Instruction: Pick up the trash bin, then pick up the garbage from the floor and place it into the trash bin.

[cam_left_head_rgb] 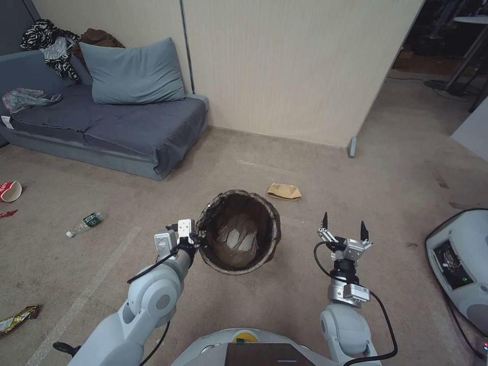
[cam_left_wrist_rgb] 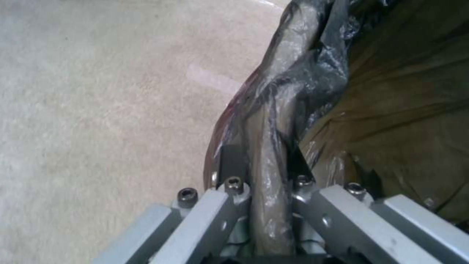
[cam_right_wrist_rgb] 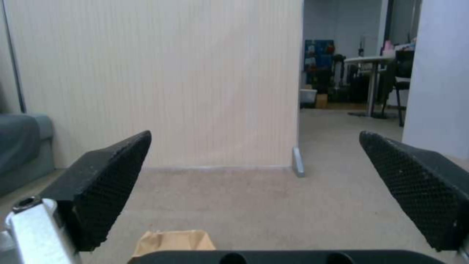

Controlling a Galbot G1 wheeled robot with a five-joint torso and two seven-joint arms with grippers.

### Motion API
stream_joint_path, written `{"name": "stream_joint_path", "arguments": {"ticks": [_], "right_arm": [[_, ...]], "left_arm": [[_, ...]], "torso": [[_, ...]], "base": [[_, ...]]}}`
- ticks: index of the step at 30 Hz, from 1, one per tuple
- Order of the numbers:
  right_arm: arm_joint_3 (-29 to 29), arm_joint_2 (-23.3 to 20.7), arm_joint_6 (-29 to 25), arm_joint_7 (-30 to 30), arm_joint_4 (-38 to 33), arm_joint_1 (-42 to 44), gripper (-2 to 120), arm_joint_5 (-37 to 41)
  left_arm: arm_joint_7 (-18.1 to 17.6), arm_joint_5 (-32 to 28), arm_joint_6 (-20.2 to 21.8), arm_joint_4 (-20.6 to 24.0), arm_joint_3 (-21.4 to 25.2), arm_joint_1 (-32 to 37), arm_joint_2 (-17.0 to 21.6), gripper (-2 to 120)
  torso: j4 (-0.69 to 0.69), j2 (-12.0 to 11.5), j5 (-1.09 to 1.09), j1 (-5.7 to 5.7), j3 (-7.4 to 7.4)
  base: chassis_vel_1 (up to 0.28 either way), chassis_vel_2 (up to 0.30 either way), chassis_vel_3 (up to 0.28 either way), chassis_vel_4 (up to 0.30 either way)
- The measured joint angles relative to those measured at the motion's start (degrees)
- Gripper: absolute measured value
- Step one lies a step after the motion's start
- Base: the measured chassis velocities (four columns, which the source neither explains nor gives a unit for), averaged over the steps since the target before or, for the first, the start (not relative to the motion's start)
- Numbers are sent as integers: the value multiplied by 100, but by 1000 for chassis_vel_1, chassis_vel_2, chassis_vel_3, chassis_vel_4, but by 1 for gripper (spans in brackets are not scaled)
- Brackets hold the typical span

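The trash bin (cam_left_head_rgb: 277, 230), lined with a dark brown bag, hangs in front of me, tilted so its opening faces up. My left gripper (cam_left_head_rgb: 195, 237) is shut on its near-left rim; the left wrist view shows the bagged rim (cam_left_wrist_rgb: 273, 121) pinched between the fingers (cam_left_wrist_rgb: 229, 165). My right gripper (cam_left_head_rgb: 344, 227) is open and holds nothing, in the air right of the bin. Garbage lies on the floor: a tan paper bag (cam_left_head_rgb: 283, 191) beyond the bin, also in the right wrist view as the paper bag (cam_right_wrist_rgb: 171, 240), a small bottle (cam_left_head_rgb: 85, 223), a red-and-white cup (cam_left_head_rgb: 10, 191) and a gold wrapper (cam_left_head_rgb: 18, 318).
A grey sofa (cam_left_head_rgb: 127, 132) with a pillow (cam_left_head_rgb: 133, 71) stands at the back left, a grey plastic bag (cam_left_head_rgb: 25, 98) on it. A beige partition wall (cam_left_head_rgb: 284, 66) closes the back. A white machine (cam_left_head_rgb: 460, 264) sits at the right. Open carpet lies around the bin.
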State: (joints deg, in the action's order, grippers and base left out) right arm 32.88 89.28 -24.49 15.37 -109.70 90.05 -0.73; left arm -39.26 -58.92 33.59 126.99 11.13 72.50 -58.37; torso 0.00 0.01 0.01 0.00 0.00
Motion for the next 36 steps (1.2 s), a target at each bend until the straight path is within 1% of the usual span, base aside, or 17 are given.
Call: {"name": "stream_joint_path", "arguments": {"ticks": [9, 10, 11, 13, 14, 15, 16, 17, 18, 19, 21, 26, 27, 28, 30, 34, 36], "right_arm": [[9, -9, 2, 0, -11, 2, 100, 10], [30, -26, 5, 0, -36, 11, 100, 30], [30, -26, 5, 0, -36, 11, 100, 30], [117, -36, -7, 0, -96, 99, 100, 52], [117, -36, -7, 0, -96, 99, 100, 52], [148, -45, -21, 1, -122, 139, 100, 63], [152, -59, -17, 4, -137, 139, 100, 70], [153, -73, 7, 6, -154, 137, 100, 77], [153, -73, 7, 6, -154, 137, 100, 77], [153, -95, 44, 16, -166, 131, 100, 92], [169, -157, 118, 43, -204, 133, 100, 116], [186, -177, 136, 52, -221, 138, 100, 137], [238, -185, 135, 58, -254, 173, 100, 162], [251, -189, 134, 58, -267, 193, 100, 167], [266, -209, 124, 59, -270, 218, 100, 180], [289, -210, 84, 57, -248, 229, 100, 174], [291, -206, 80, 57, -244, 230, 100, 169]], "left_arm": [[-6, 32, -1, 51, 22, 67, -25, 0], [-15, 93, -7, 157, 54, 196, -78, 0], [-15, 93, -7, 157, 54, 196, -78, 0], [-10, 264, -55, 298, 46, 395, -226, 0], [-10, 264, -55, 298, 46, 395, -226, 0], [19, 436, -115, 320, 52, 530, -374, 0], [37, 522, -146, 328, 80, 625, -461, 0], [83, 660, -186, 347, 103, 759, -564, 0], [83, 660, -186, 347, 103, 759, -564, 0], [131, 779, -218, 375, 106, 893, -644, 0], [257, 1161, -305, 458, 102, 1226, -858, 0], [305, 1347, -346, 480, 105, 1320, -922, 0], [338, 1622, -465, 538, 91, 1575, -1074, 0], [370, 1797, -557, 538, 89, 1699, -1153, 0], [397, 2009, -714, 540, 98, 1916, -1311, 0], [448, 2156, -863, 543, 92, 2093, -1452, 0], [449, 2159, -866, 546, 93, 2094, -1462, 0]], "torso": [[0, 0, 0, 0, 0], [1, 0, -1, 0, 0], [1, 0, -1, 0, 0], [-1, 0, 0, 0, 0], [-1, 0, 0, 0, 0], [-3, 0, 0, 0, 0], [-1, 0, 0, 0, 0], [-2, 0, 0, 0, 0], [-2, 0, 0, 0, 0], [2, 0, 0, 0, 0], [0, 0, 0, 0, 0], [-2, 0, 1, 0, 0], [1, 0, 0, 0, 0], [0, 0, 0, 0, 0], [-1, 0, 0, 0, 0], [-1, 0, 0, 0, 0], [-1, 0, 0, 0, 0]], "base": [[0, 0, 0, 0], [0, 0, 0, 0], [0, 0, 0, 0], [0, 0, 0, 0], [0, 0, 0, 0], [0, 0, 0, 0], [0, 0, 0, 0], [0, 0, 0, 0], [0, 0, 0, 0], [0, 0, 0, 0], [0, 0, 0, 0], [0, 0, 0, 0], [0, 0, 0, 0], [0, 0, 0, 0], [0, 0, 0, 0], [0, 0, 0, 0], [0, 0, 0, 0]]}}
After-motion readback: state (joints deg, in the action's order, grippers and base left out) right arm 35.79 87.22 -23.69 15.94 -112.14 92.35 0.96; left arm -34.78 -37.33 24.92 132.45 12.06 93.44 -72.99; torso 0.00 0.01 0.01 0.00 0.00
